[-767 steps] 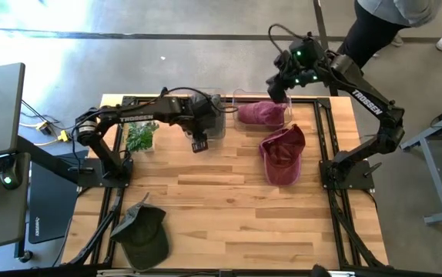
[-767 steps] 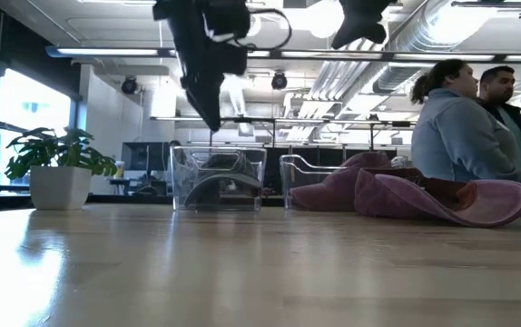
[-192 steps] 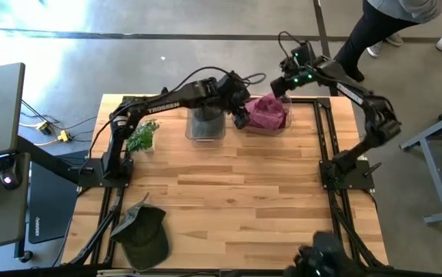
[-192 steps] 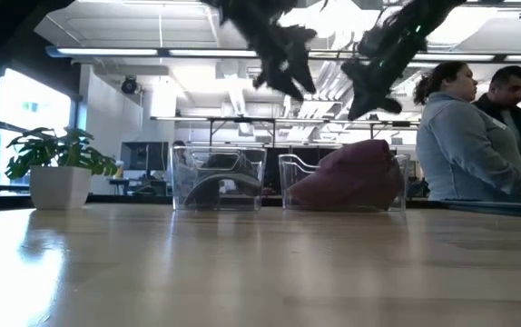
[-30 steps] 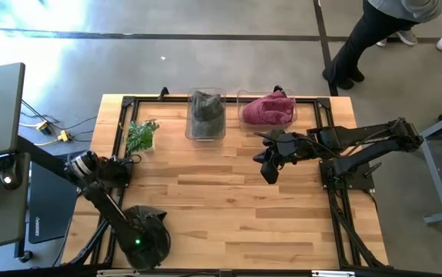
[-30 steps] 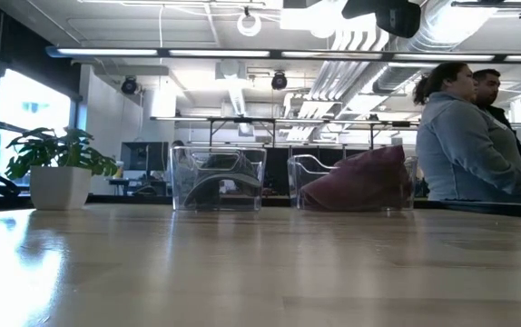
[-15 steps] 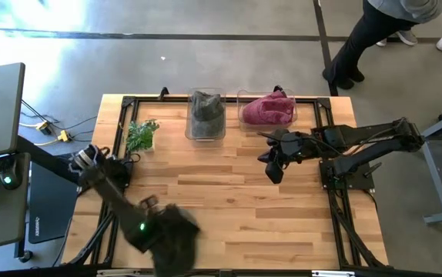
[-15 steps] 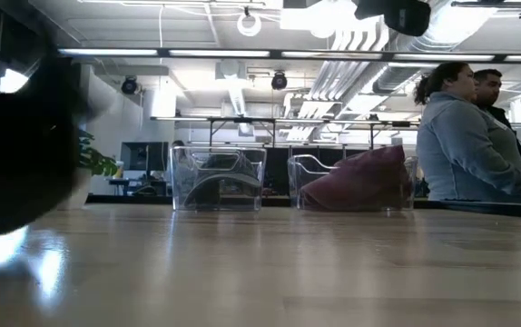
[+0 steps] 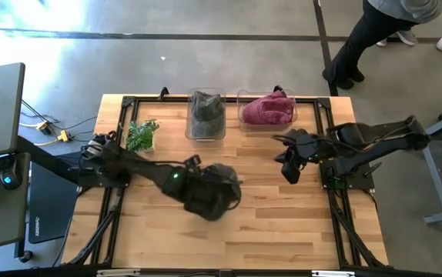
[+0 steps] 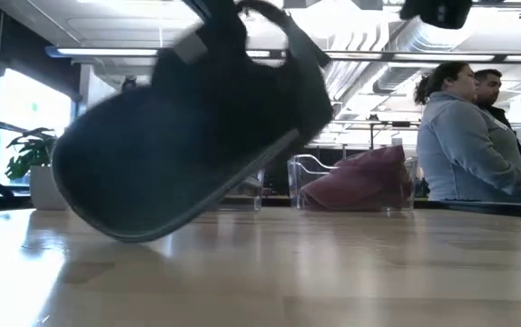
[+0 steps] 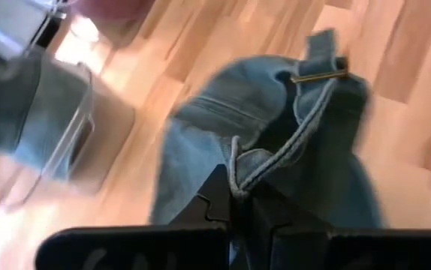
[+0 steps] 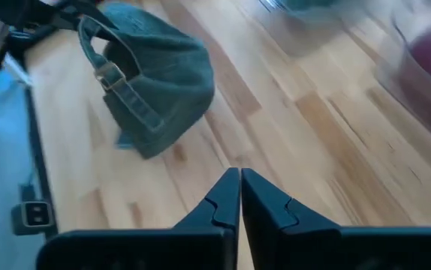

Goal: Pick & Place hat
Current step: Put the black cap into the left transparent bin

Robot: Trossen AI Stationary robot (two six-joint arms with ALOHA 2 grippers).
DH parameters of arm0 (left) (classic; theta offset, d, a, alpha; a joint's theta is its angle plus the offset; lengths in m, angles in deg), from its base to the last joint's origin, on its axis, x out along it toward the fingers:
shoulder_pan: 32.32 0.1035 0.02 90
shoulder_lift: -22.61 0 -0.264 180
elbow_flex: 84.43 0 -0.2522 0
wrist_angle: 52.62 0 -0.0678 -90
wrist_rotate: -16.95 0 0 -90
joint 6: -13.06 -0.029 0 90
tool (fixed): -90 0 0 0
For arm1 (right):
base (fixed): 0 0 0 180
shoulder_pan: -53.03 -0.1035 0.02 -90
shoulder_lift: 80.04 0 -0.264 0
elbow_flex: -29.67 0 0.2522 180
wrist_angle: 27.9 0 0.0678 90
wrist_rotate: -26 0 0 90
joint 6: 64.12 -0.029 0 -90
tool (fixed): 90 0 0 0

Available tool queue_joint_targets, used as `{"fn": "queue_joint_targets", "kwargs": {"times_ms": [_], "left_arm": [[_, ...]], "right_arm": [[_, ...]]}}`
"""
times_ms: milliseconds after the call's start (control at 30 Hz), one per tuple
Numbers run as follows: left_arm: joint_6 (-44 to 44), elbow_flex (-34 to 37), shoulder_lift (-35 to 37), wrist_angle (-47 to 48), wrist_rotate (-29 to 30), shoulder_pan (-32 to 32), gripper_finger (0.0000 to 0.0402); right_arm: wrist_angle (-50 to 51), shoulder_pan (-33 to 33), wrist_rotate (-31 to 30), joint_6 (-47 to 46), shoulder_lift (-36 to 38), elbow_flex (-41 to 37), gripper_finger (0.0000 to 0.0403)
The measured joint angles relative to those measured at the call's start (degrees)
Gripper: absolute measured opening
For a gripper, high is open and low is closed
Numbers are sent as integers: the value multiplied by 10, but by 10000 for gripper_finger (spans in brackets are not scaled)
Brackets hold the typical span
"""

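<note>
A dark green hat [image 9: 219, 196] hangs over the middle of the table with my left gripper [image 11: 234, 193] shut on it. In the low view the hat [image 10: 197, 136] is clear of the tabletop, and in my left wrist view its strap with a brass buckle [image 11: 317, 71] shows at its back opening. My right gripper [image 9: 289, 175] hovers shut and holds nothing, right of centre and above the table; its wrist view shows the hat [image 12: 155, 82] farther off. My left gripper pinches the stitched edge of the hat's back opening [image 11: 236, 166] between its two fingers, some way along from the strap and buckle. The hat hangs below and in front of the fingers, lifted clear of the table.
Two clear bins stand at the far edge: one [image 9: 205, 117] holds a dark hat, the other [image 9: 267, 110] maroon hats. A small potted plant [image 9: 140, 135] stands at the far left. People [image 10: 465, 136] stand beyond the table's far right.
My left gripper has swung from the near left corner toward the table's middle, taking the green hat with it. The hat lay flat on the table and now hangs lifted clear. My right gripper has drifted slightly toward the right edge.
</note>
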Motion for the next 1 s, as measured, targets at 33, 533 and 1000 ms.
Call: {"fn": "queue_joint_targets", "kwargs": {"times_ms": [33,533,1000], "left_arm": [[-19,17,0,-26,0,7,1],[-238,152,0,-297,-162,99,23],[-116,93,38,-82,-393,117,188]], "right_arm": [[11,-5,-6,-10,0,0,13],[53,-51,-24,-44,-1,0,83],[93,-51,-30,-48,-2,0,150]]}}
